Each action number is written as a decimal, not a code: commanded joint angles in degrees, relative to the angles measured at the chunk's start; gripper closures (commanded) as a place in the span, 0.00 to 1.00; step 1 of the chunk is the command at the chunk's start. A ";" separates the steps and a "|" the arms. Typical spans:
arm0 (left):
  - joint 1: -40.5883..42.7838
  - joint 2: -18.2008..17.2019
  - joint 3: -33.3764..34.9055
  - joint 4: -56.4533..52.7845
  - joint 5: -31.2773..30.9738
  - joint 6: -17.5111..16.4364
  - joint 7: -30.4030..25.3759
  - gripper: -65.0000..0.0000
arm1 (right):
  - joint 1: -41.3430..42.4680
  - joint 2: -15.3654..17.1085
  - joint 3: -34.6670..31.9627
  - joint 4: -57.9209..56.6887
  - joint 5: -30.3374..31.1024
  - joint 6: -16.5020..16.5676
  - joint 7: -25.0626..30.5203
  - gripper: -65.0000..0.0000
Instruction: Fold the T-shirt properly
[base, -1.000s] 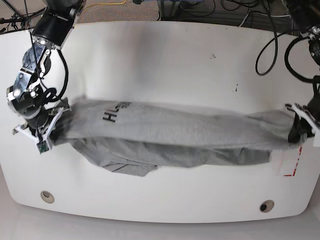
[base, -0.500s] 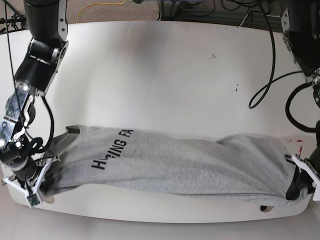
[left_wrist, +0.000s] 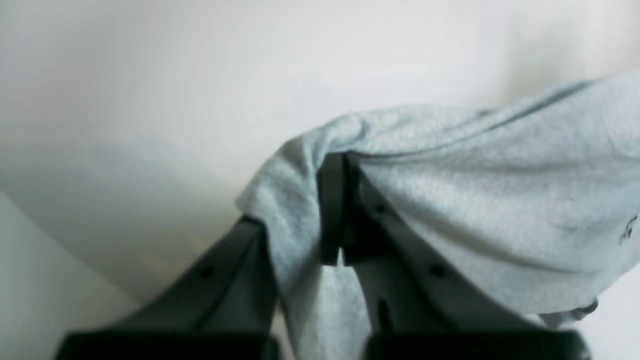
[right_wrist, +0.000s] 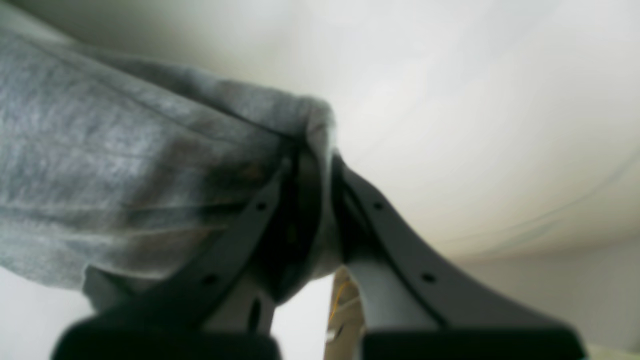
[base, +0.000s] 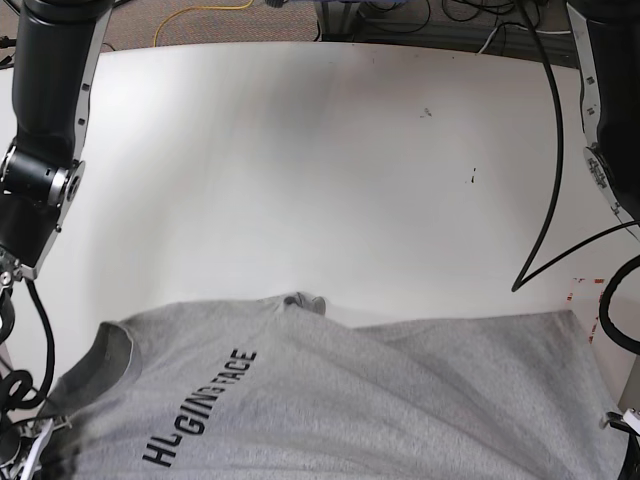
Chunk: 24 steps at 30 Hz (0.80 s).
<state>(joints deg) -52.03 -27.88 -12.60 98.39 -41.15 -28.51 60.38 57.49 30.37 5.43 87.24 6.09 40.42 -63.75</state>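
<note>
The grey T-shirt (base: 340, 400) hangs stretched between my two grippers at the near edge of the white table (base: 300, 150), filling the bottom of the base view. Its black lettering (base: 200, 410) faces up near the collar (base: 105, 350). In the left wrist view my left gripper (left_wrist: 345, 200) is shut on a bunched fold of the T-shirt (left_wrist: 475, 200), which drapes over the fingertips. My right gripper (right_wrist: 315, 170) is likewise shut on the T-shirt (right_wrist: 125, 175), with cloth pinched between its fingers. In the base view both grippers are mostly hidden at the bottom corners.
Cables (base: 540, 150) hang from the arm at the right and loop over the right part of the table. Red tape marks (base: 580, 290) sit near the right edge. Small dark specks (base: 473, 178) dot the tabletop.
Both arms have pulled the T-shirt toward the near edge and raised it. It went from a narrow bunched band to a wide spread sheet with the lettering showing.
</note>
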 joint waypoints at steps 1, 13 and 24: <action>-4.01 -0.65 1.04 0.47 -0.48 0.07 -1.87 1.00 | 6.11 1.76 -2.66 0.63 -0.07 -0.42 0.41 1.00; -1.99 1.37 2.45 0.56 -0.48 -0.02 -2.05 1.00 | 8.48 2.38 -4.16 1.86 0.11 -0.42 -1.62 1.00; -1.64 1.64 2.36 0.38 -0.48 -0.02 -2.23 1.00 | 9.80 2.11 -4.42 1.68 0.02 -0.42 -1.62 1.00</action>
<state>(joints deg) -51.59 -25.78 -10.07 98.39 -41.15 -28.75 60.36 64.25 31.92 0.82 88.33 6.26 40.34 -66.67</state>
